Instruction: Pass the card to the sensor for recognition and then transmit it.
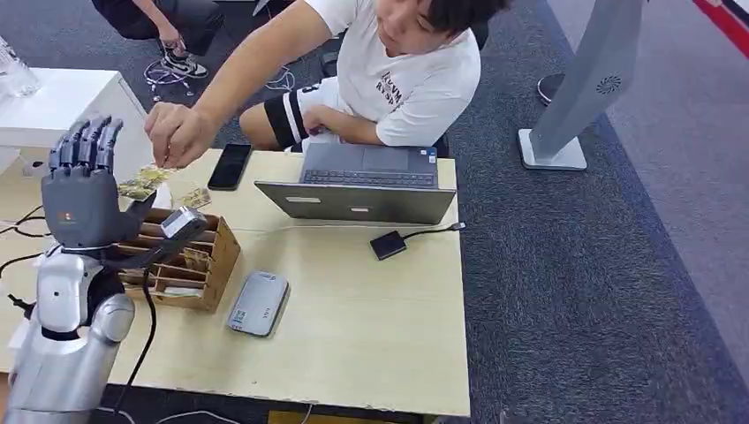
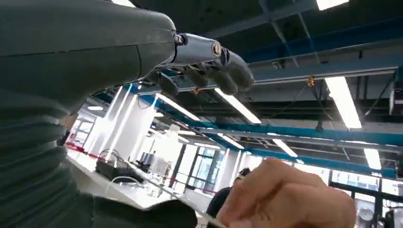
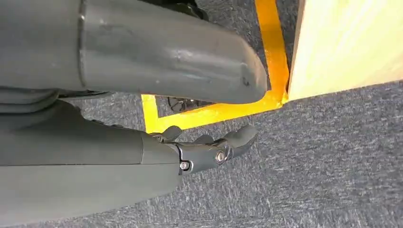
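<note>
One card (image 1: 144,183) is the thing of the task, and it sits between the thumb of the left hand (image 1: 82,190) and the person's hand (image 1: 177,132), above the far left part of the table (image 1: 371,300). It is a thin flat card with a printed pattern in yellow-green and dark tones; the picture on it is too small to read. The person's fingertips pinch its far end, while the near end lies at the robot's thumb, so both seem to touch it, but I cannot tell if the thumb really presses on it. The left hand is raised upright, with the fingers straight and side by side, pointing up. In the left wrist view the person's fingers (image 2: 285,199) hold a thin edge close to the camera. The right hand (image 3: 209,147) hangs low beside the table's corner, over grey carpet and yellow floor tape (image 3: 214,111); its fingers are loosely curved and hold nothing. Just below the left hand stands a wooden card box (image 1: 199,265) with more cards in its slots, and one more card (image 1: 194,196) lies flat behind it. Near the box lies a grey sensor (image 1: 258,303). A phone (image 1: 230,165), a laptop (image 1: 362,185) and a small black device on a cable (image 1: 388,244) are also on the table.
</note>
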